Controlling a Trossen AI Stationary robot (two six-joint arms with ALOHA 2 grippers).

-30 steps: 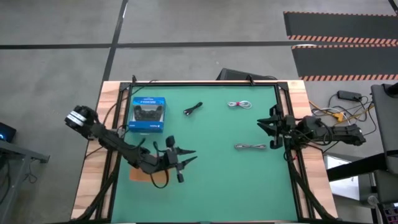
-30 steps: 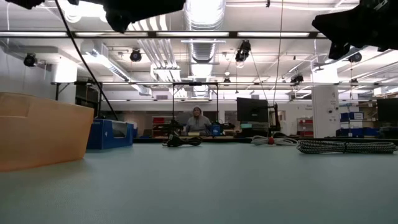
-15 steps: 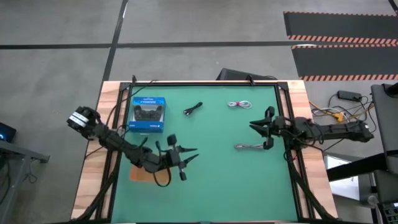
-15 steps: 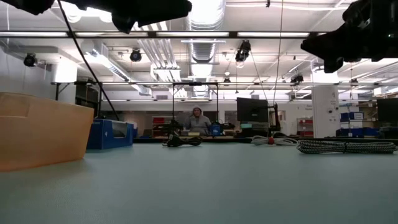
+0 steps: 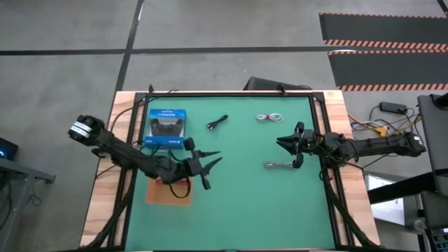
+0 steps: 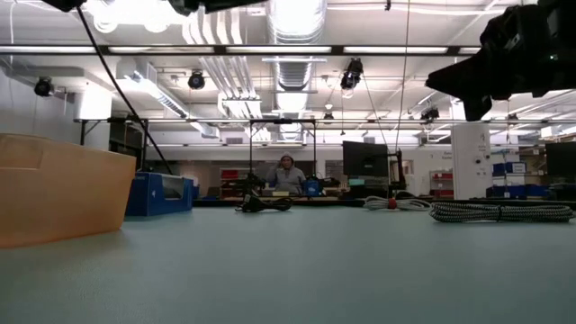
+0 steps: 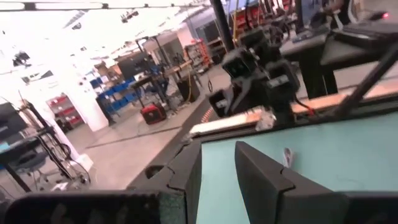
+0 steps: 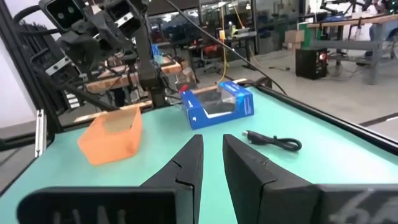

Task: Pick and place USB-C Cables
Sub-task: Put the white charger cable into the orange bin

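Overhead, the green surface (image 5: 238, 203) fills the middle of the frame, and the left pincer (image 5: 207, 170) hovers left of centre, its two fingers spread in a wide V pointing right, just above the orange tray (image 5: 168, 194) that lies at the lower left. Over on the right side, the right pincer (image 5: 288, 148) reaches in toward the centre, fingers spread apart as well, its tips just above the grey cable (image 5: 281, 165), which lies stretched out flat on the surface right of centre. The black cable (image 5: 218, 122) sits near the top edge, a little left of centre, and the white cable (image 5: 269, 117) lies near the top edge too, further right, with a spot of red at one end. The blue box (image 5: 166, 129) with the controller picture rests at the upper left of the surface. From table height the grey cable (image 6: 500, 211) shows at the right as a braided bundle, the black cable (image 6: 264, 204) sits mid-frame, the tray (image 6: 63, 184) looms at the left, and a person (image 6: 286, 175) is seated far back in the room. The right wrist camera catches its own fingers (image 8: 186, 163) parted, with the black cable (image 8: 273, 142), box (image 8: 217, 104) and tray (image 8: 113, 133) ahead.
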